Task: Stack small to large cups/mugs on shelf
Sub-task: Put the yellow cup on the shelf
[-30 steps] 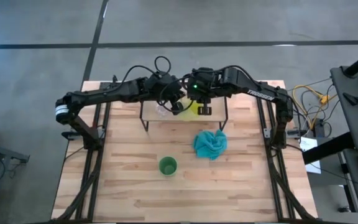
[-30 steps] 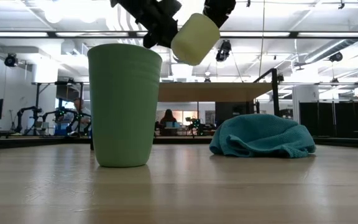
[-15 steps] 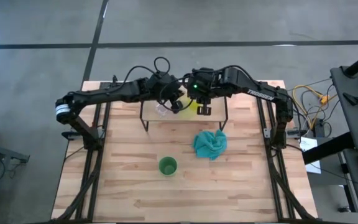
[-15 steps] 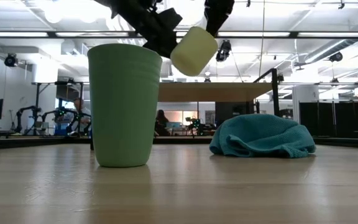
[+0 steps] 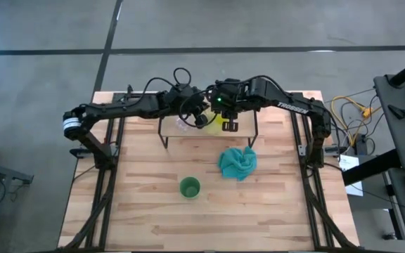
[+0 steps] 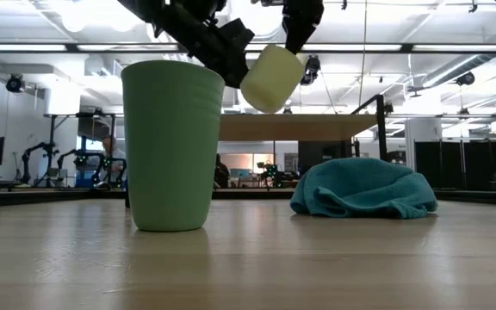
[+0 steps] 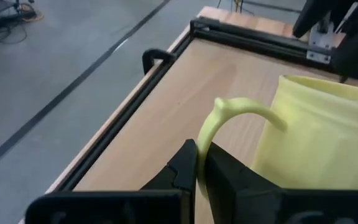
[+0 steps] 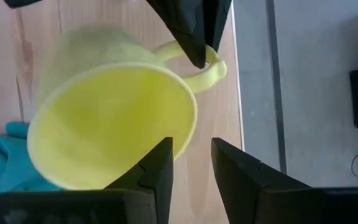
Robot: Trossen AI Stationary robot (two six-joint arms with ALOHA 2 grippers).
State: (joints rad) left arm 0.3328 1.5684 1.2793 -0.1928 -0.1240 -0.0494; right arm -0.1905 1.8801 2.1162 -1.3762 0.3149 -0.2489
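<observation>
The yellow mug is tilting, mouth up. The left gripper is pinching its handle; the right gripper is standing apart.

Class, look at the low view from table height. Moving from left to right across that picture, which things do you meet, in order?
Green cup → yellow mug, held tilted in the air above the table → teal cloth.
</observation>
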